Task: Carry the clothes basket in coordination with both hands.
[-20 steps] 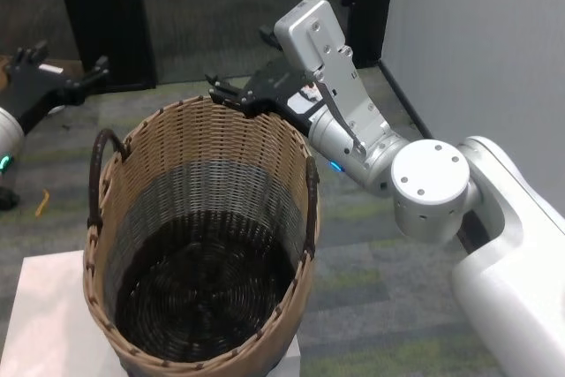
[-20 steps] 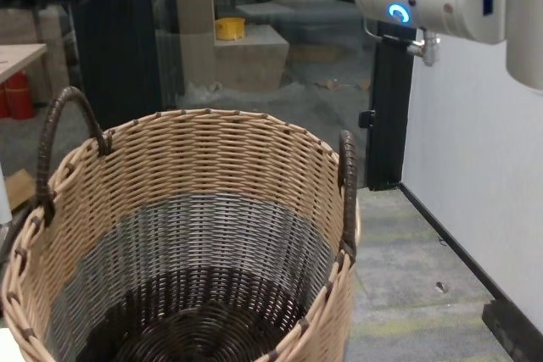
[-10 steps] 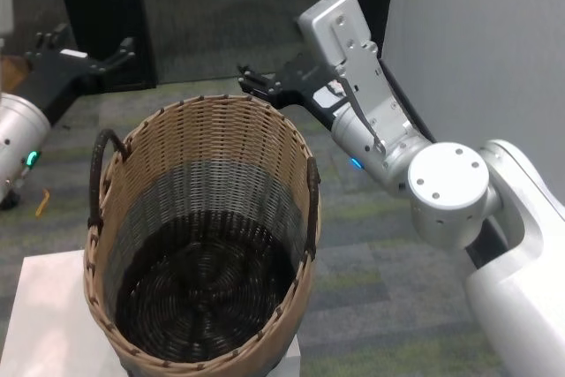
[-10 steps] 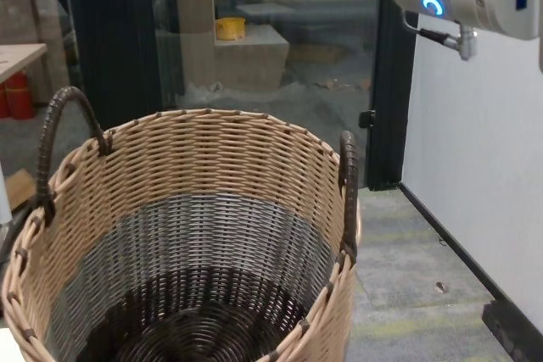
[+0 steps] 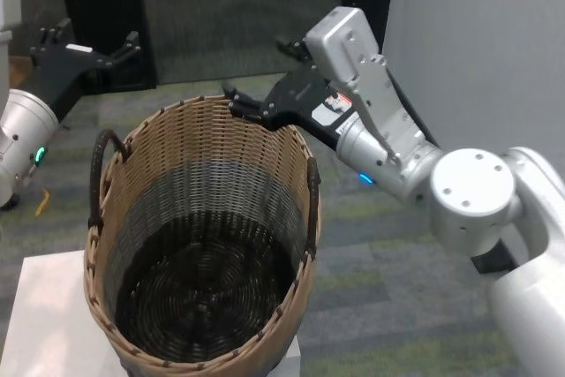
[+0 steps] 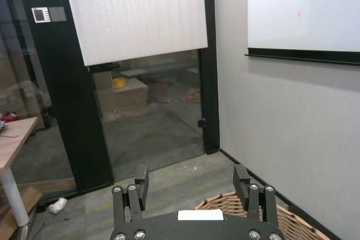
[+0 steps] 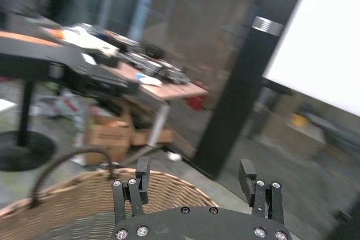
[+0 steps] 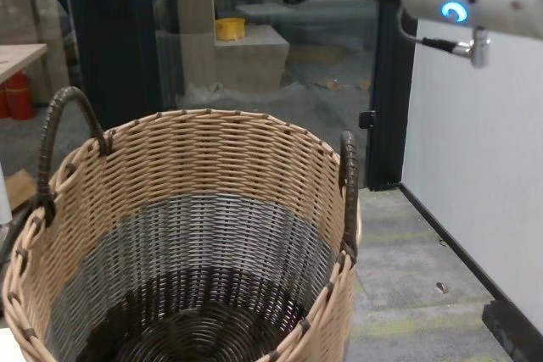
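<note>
— Where's your right gripper (image 5: 237, 101)?
— Fingers spread wide, holding nothing, just over the far rim of the clothes basket (image 5: 207, 245).
— And your left gripper (image 5: 88, 41)?
— Wide open too, empty, basket below and beside it

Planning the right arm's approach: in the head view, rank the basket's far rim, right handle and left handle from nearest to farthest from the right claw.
From the right claw, open above the basket:
1. Far rim, just beneath the fingertips.
2. Right handle, on the robot's right side.
3. Left handle, on the opposite side.
</note>
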`<state>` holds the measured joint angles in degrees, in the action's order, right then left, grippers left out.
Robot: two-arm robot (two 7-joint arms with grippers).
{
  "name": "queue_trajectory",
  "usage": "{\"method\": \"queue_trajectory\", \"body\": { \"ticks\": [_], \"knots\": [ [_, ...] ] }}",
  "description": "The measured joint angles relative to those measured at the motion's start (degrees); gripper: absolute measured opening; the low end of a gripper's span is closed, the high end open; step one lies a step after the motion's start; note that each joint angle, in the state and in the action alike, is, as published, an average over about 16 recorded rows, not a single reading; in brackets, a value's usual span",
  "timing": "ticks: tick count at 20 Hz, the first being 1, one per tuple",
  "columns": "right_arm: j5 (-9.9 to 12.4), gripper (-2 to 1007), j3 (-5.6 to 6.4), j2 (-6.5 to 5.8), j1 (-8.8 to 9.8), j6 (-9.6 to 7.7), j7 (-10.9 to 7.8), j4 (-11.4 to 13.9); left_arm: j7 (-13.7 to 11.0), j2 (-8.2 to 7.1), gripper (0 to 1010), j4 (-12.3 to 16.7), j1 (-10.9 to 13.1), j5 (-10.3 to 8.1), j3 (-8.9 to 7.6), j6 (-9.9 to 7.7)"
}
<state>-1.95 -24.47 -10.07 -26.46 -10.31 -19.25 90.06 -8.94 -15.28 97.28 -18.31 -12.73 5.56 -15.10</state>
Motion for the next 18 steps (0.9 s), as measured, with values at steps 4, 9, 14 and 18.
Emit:
{"method": "queue_trajectory", "body": {
  "ticks": [4, 9, 14, 18],
  "knots": [
    [2.8, 1005, 0.02, -2.14, -0.65, 0.87, -5.22, 0.6, 0.1, 0.36, 1000, 0.3, 0.0, 0.38, -0.20, -0.70],
    [7.1, 1005, -0.31, -5.02, -1.89, 2.31, -11.75, 0.9, -0.1, 0.69, 1000, 0.4, 0.0, 0.65, -0.40, -1.28],
    [10.5, 1005, -1.02, -7.27, -3.22, 3.82, -16.44, 0.8, -0.3, 0.93, 1000, 0.4, 0.0, 0.75, -0.65, -1.63],
    [12.7, 1005, -1.54, -8.27, -3.83, 4.80, -18.75, 0.7, -0.7, 1.09, 1000, 0.2, -0.2, 0.59, -0.82, -1.92]
  ]
}}
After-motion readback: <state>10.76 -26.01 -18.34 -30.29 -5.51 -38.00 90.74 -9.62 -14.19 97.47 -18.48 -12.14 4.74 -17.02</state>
